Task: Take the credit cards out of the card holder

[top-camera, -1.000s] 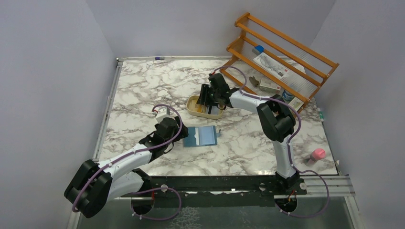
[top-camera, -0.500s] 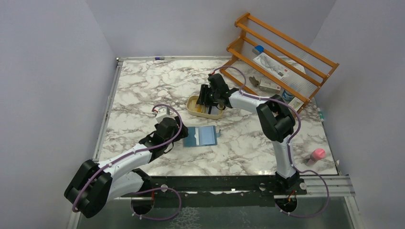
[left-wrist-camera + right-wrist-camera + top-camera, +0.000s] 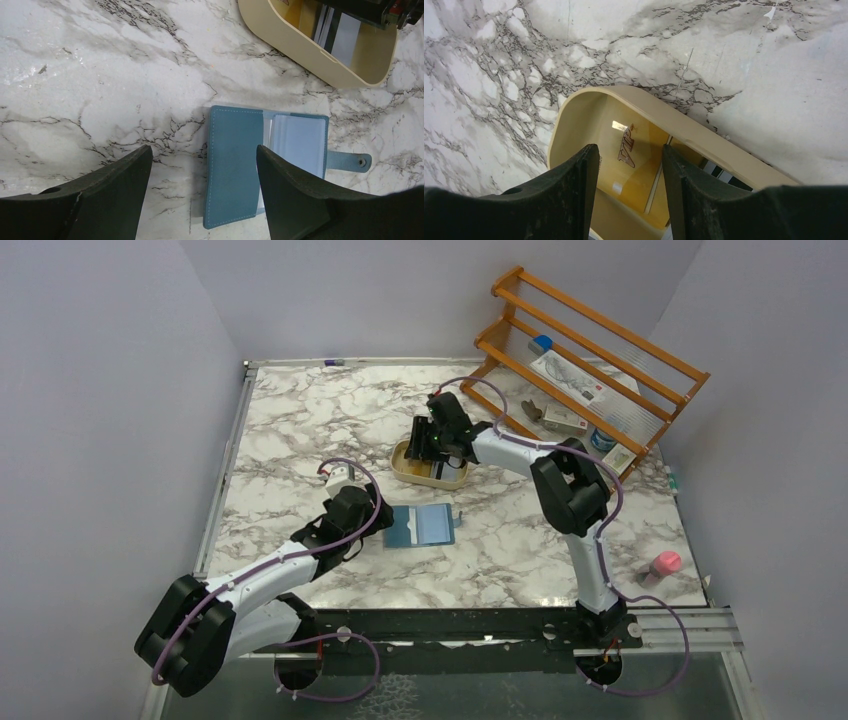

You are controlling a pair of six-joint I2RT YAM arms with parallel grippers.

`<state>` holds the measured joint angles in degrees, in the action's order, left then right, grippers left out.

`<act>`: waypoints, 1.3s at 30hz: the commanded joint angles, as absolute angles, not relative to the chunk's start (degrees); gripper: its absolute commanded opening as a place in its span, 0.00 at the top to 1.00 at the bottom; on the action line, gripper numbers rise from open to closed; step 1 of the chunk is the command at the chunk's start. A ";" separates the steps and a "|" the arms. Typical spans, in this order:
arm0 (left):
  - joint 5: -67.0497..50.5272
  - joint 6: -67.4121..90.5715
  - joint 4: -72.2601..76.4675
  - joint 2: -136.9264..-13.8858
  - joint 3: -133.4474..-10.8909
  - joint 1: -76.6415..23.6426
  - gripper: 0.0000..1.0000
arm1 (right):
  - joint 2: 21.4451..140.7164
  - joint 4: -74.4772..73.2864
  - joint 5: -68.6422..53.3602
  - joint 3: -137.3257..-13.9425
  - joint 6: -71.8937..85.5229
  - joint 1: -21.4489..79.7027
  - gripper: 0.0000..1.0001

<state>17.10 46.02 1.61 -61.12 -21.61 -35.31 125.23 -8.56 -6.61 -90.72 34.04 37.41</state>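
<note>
Top view: holder (image 3: 420,526) lies open, flat on table (image 3: 300,430), apart from dish (image 3: 397,462) on its arm-base side. Cards (image 3: 440,472) inside dish. Right pincer (image 3: 430,440) above dish. Left pincer (image 3: 372,529) low, off dish's near-left.

Left wrist: left pincer (image 3: 202,152) released, jaws wide, gripping nothing. Holder (image 3: 235,170) below dish (image 3: 280,37), pale pockets up, snap tab (image 3: 357,161) out flat. Cards (image 3: 345,42) in dish.

Right wrist: right pincer (image 3: 629,148) released, jaws apart over dish (image 3: 624,90). Yellow card (image 3: 636,175) flat in dish, ungripped.
</note>
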 commanded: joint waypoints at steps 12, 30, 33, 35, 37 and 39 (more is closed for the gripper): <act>16.30 45.53 0.96 -58.12 -20.75 -35.07 0.23 | 119.97 -12.30 -3.65 -91.48 31.60 38.32 0.45; 18.61 38.76 -1.70 -51.33 -24.11 -34.14 0.01 | 94.67 -6.09 -3.12 -74.90 24.64 38.22 0.00; 18.51 36.77 -3.12 -51.05 -26.03 -33.26 0.01 | 89.51 -3.75 -2.74 -69.93 23.91 38.15 0.00; 18.22 35.29 -4.37 -51.25 -27.44 -32.49 0.01 | 86.34 -3.13 -1.00 -66.70 23.79 38.15 0.00; 18.82 34.65 -6.01 -51.38 -28.80 -31.63 0.01 | 83.22 -3.20 1.25 -63.82 23.48 38.15 0.00; 19.06 33.83 -7.31 -51.19 -29.84 -30.46 0.01 | 79.88 -2.81 3.33 -60.43 23.35 38.16 0.00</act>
